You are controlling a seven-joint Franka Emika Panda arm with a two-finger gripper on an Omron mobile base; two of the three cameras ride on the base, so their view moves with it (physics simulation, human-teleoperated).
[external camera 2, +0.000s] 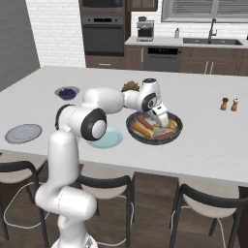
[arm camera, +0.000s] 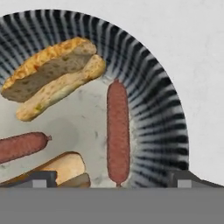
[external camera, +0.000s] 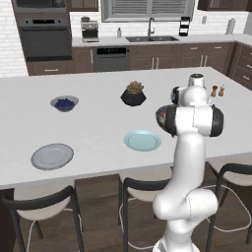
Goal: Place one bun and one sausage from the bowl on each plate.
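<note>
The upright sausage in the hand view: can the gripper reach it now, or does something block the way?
Probably yes. The gripper hangs open over the bowl, and the sausage lies alone between its fingertips, apart from the buns. Nothing covers it; the bowl's sloping wall beside it may crowd one finger.

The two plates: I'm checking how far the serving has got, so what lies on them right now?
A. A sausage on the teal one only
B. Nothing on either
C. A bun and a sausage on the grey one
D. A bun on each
B: the grey plate and the pale teal plate both lie bare on the counter, while buns and sausages lie in the big bowl under the open claw.
</note>
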